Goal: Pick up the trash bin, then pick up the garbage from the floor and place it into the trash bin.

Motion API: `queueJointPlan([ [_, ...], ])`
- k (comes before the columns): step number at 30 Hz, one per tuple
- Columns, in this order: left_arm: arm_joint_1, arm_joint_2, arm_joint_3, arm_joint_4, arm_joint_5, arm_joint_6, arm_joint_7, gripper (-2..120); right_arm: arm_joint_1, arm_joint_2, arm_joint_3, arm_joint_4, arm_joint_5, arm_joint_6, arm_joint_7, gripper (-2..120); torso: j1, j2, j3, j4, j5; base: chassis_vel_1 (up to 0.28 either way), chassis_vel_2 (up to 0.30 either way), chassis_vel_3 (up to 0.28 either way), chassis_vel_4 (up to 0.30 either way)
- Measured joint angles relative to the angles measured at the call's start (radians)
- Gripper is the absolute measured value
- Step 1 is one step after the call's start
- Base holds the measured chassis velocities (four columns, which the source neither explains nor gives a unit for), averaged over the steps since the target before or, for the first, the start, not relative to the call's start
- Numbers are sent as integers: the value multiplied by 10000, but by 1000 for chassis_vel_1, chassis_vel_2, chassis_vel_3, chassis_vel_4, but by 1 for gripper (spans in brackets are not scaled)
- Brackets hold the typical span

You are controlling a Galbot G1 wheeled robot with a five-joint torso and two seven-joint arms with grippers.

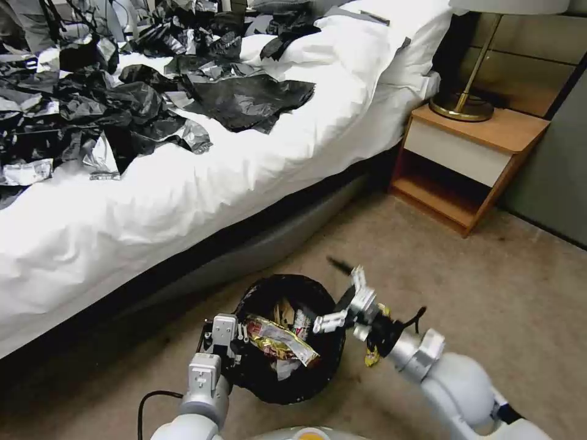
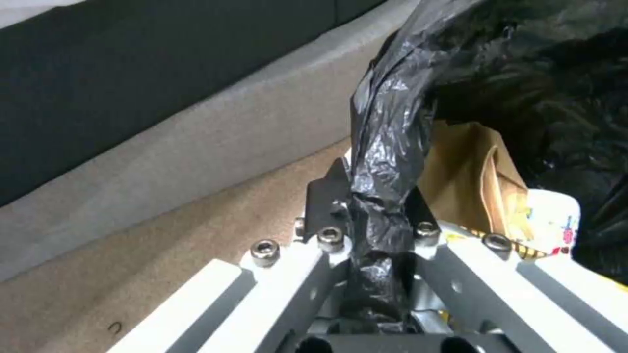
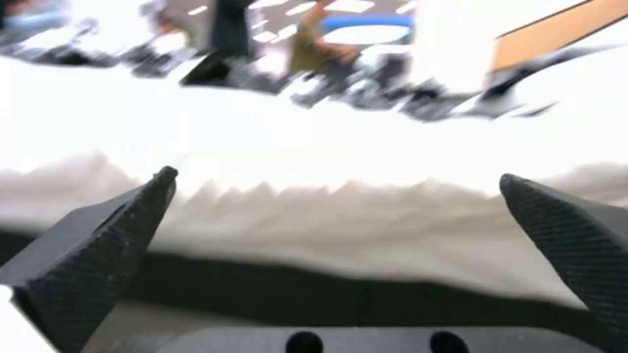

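Note:
The trash bin (image 1: 287, 282), lined with a crinkly black bag, hangs just above the carpet in front of me. My left gripper (image 1: 235, 343) is shut on its near-left rim; in the left wrist view the fingers (image 2: 327, 196) pinch the black bag (image 2: 392, 127). Garbage lies inside the bin: a yellow and foil wrapper (image 1: 282, 340), brown paper (image 2: 464, 181) and a white printed wrapper (image 2: 553, 220). My right gripper (image 1: 333, 298) is open over the bin's right rim with nothing between its fingers (image 3: 105, 245), and its wrist view faces the bed.
A bed with a white duvet (image 1: 202, 183) runs along the left, strewn with black bags and silver wrappers (image 1: 110, 104). A wooden nightstand (image 1: 471, 159) with a brass lamp (image 1: 465, 104) stands at the right. Open carpet (image 1: 501, 287) lies right of the bin.

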Motion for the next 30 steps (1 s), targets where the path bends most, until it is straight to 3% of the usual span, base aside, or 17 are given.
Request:
queueJointPlan([
  [2,4,11,-19,0,-11,-1,0,1,-118,143,128,215,-134,-73,333,114,-1,0,0,0,-1,0,0,0,0],
  [4,11,76,-120,-1,-102,-5,2,1,-569,698,602,657,-613,-297,1355,114,-1,0,0,-1,-1,0,0,0,0],
  [11,-38,192,-299,-59,-313,-4,2,1,-1480,1451,1184,651,-1209,-604,2543,111,-1,0,-1,-2,0,0,0,0,0],
  [18,-46,243,-368,-133,-394,13,2,1,-1521,1645,1230,-36,-1387,-1396,3224,101,-1,0,0,0,1,0,0,0,0],
  [30,-108,211,-387,-139,-411,55,-2,1,-904,1378,1132,-496,-785,-2632,3655,100,0,0,0,0,2,0,0,0,0],
])
